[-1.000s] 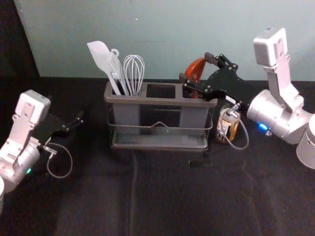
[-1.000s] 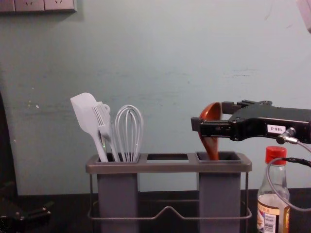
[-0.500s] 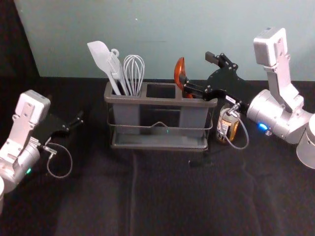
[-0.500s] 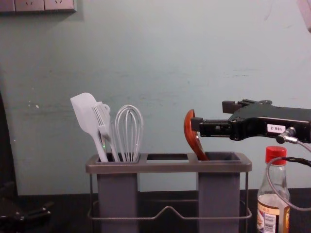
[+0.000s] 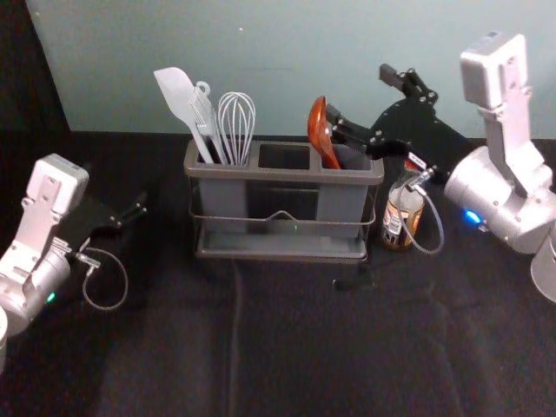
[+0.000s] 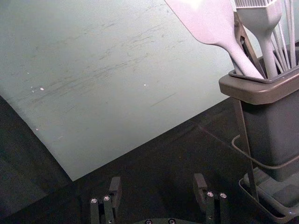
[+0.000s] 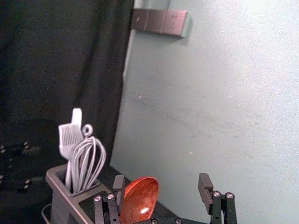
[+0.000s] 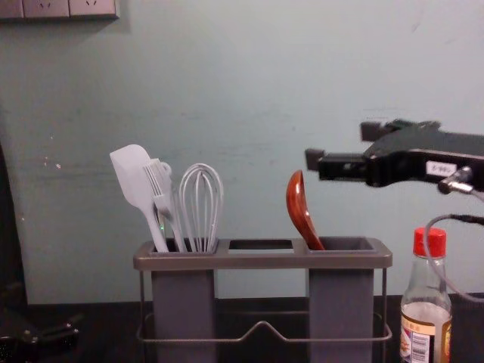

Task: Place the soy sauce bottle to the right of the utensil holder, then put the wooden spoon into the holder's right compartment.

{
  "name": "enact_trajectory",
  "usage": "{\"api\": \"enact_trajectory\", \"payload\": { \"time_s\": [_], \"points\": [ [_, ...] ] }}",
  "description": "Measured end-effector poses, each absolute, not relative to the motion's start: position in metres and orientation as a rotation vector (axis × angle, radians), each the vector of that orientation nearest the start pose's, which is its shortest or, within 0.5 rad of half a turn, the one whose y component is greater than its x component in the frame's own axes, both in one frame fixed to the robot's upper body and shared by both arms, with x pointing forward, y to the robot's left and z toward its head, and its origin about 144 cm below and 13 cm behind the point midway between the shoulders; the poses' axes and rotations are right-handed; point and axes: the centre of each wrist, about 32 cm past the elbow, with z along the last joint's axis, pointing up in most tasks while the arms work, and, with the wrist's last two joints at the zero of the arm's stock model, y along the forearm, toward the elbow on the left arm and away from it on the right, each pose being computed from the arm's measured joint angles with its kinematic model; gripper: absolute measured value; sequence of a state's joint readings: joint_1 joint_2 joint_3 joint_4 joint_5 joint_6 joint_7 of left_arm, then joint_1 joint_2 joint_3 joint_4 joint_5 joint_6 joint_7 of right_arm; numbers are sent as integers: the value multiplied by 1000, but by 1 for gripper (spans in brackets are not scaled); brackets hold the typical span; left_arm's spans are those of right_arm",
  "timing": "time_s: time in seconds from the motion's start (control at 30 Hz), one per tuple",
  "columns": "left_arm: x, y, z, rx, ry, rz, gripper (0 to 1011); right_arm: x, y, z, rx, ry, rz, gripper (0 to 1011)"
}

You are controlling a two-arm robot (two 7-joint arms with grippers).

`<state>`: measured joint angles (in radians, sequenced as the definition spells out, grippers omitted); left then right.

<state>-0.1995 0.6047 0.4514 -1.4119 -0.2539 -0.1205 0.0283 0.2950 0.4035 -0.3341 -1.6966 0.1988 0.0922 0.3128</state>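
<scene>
Two arms by the dark table [image 5: 295,339], & the R one's shifted: vs. half a sec. ago, the right gripper [image 5: 359,94] is higher & farther right, its near finger off the spoon's bowl in the chest view. It's wide open now, w/ nothing held, above the holder's R end. Left gripper [image 5: 140,208] is parked low, left of the holder, fingers apart, nothing btwn. them, same as before. The utensil holder [image 5: 282,255] hasn't budged: gray, 3 compartments, wire rail across the front, white spatula [image 8: 134,178], whisk [image 8: 200,204] & brush [image 8: 159,185] standing in the L one. Soy sauce bottle [image 8: 426,318] is where it was too, upright just beside the holder's R end: clear glass neck, red cap, yellowish label w/ a barcode low down. Smaller yet, the wooden spoon [image 8: 298,208] sits in the R compartment, bowl up, handle end down inside, tilted left toward the middle slot; same lean as half a sec. ago. Reddish-brown, v. glossy, w/ a bright glint in the bowl per the R wrist view & darker streaks along it from the chest view.
</scene>
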Motion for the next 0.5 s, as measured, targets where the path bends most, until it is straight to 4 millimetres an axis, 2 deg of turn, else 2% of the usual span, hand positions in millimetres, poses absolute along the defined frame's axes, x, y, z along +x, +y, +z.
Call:
{"api": "enact_trajectory", "payload": {
  "time_s": [0.3,0.5],
  "points": [
    [489,310,1140,304,-285,1248,1005,464,-231,1253,-13,-368,-1049,1004],
    [489,310,1140,304,-285,1248,1005,421,-230,1227,10,-390,-1150,1004]
  ]
}}
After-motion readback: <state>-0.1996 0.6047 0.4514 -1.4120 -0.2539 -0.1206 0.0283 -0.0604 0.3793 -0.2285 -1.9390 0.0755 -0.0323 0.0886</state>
